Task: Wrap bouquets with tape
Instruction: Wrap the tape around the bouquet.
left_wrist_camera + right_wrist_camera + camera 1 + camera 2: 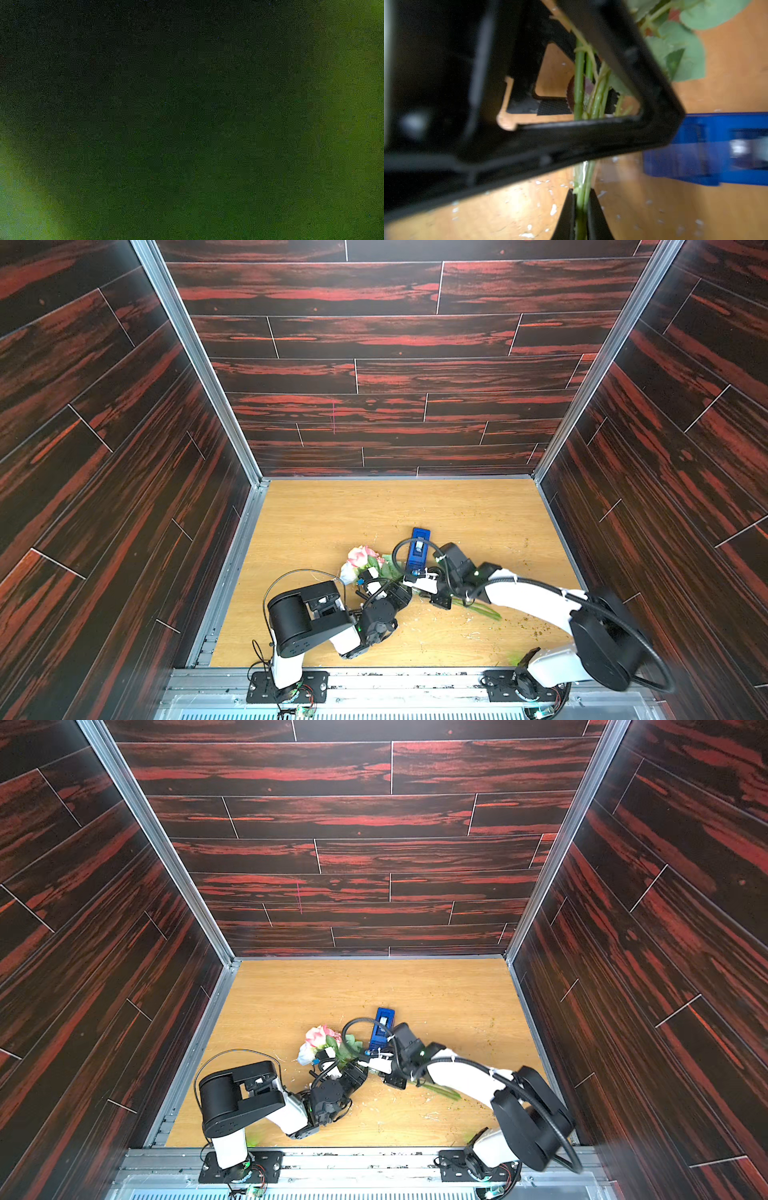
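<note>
The bouquets are one bunch of pink and white roses (360,558) (318,1036) lying on the wooden table, with its green stems (482,609) (579,93) trailing toward the front right. My right gripper (581,193) (420,584) is shut on the stems. My left gripper (372,575) (328,1055) sits among the leaves just behind the blooms; one of its black fingers (591,141) crosses the stems close to my right jaws. Green leaf blur fills the left wrist view and hides those jaws. The tape sits in a blue dispenser (417,549) (381,1029) (706,149) just beyond the stems.
Dark wood-pattern walls (395,364) close in the table (478,510) on three sides. A metal rail (395,680) with both arm bases runs along the front edge. Small white and green scraps (536,630) litter the front of the table.
</note>
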`<state>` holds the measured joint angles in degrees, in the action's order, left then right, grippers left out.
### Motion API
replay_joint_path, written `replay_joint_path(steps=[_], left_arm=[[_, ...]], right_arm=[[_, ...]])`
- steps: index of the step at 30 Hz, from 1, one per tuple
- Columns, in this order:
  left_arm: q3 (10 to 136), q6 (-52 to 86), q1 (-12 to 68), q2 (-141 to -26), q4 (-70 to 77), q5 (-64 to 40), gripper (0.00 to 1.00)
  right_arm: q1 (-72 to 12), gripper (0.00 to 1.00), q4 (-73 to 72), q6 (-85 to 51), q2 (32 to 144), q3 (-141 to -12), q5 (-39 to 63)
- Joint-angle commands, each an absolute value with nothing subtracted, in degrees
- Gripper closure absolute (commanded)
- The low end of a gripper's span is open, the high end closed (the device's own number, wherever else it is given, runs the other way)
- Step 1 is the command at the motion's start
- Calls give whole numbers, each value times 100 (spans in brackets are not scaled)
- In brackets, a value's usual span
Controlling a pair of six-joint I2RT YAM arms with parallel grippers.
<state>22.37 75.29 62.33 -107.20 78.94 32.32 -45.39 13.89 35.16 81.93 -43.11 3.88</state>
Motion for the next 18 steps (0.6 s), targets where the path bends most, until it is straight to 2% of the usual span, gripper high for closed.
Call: replay_joint_path(steps=[1,8,18], left_arm=[[2276,7697,6258,-10738,8085,3357,47],[2425,7808,6225,-10932,8086,3401,51],[2477,7786,6050,-10943,8086,3489,70]], right_arm=[[-4927,100,934,3443,7862,-4052,-442],[-5572,100,464,3435,7728,-3662,-1491],[-5895,100,357,3520,7341,-3543,-1728]])
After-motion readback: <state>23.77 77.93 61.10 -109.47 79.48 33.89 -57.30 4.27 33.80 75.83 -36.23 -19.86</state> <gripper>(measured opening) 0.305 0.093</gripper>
